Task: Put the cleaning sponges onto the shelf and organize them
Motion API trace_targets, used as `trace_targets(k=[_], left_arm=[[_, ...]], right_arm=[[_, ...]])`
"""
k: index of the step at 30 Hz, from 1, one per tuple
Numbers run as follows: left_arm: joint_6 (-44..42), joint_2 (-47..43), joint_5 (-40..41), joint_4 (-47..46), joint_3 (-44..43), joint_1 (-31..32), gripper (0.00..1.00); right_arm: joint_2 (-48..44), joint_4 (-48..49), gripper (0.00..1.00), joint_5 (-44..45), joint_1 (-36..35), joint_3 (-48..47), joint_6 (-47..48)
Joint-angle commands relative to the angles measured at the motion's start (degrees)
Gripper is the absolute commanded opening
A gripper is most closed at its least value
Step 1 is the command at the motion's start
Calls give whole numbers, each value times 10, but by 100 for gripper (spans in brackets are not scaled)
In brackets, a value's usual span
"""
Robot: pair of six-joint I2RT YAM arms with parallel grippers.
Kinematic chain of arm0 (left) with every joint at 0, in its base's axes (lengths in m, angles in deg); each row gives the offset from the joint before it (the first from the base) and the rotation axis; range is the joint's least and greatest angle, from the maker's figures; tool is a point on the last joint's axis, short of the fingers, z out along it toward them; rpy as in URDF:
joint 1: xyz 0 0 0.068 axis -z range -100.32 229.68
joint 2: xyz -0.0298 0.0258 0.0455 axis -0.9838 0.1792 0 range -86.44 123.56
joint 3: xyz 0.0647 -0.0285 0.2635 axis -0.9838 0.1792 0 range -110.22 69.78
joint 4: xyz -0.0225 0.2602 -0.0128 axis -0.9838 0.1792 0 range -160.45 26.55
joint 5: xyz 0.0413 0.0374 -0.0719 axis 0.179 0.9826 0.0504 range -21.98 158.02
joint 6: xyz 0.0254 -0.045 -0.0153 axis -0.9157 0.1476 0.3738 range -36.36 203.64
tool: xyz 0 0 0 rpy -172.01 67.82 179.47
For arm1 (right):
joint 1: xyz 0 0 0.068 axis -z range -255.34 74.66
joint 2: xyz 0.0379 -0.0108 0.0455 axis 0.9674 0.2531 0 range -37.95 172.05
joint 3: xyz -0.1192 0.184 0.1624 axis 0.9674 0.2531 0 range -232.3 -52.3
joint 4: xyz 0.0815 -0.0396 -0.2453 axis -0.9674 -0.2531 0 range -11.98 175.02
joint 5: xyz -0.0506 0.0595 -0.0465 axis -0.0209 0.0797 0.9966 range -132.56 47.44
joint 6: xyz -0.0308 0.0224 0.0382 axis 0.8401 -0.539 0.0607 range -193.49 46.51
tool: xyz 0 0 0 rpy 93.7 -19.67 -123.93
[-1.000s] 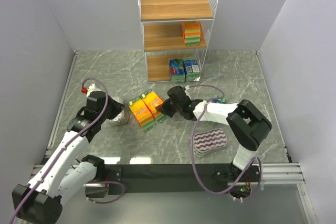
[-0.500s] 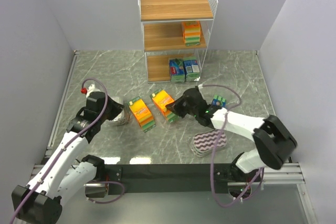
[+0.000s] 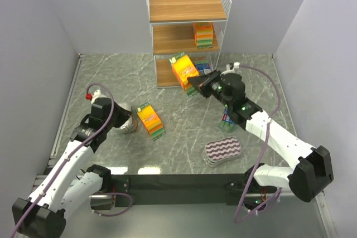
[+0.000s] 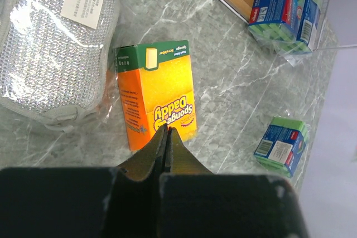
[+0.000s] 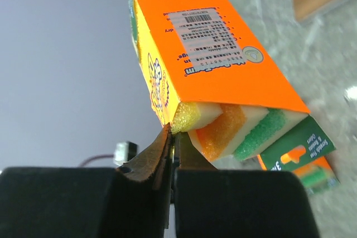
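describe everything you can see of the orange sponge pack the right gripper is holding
The orange sponge pack is a slim cardboard sleeve, orange with green end panels, a yellow printed face and a white barcode label on one orange side. Its open end shows three foam sponges: yellow, orange and green. It hangs tilted in the air above the table, in front of the lower part of the shelf as seen from the top camera. The right gripper, jaws shut, pinches it at the yellow sponge's corner. Nothing else appears to touch it.
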Motion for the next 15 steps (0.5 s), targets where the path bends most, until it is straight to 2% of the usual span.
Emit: trace_targets(k=[1,10,15], left_arm=[[0,-11,-6,-7,-20,2,1],[-3,-17,-7,4,-28,1,1],[-9,-28,6,28,-38,2,1]], right_arm=[[8,18,0,-12,15,-65,25],[169,-49,0,43,32,-277,7],[242,-65,0,35,34,-338,-12]])
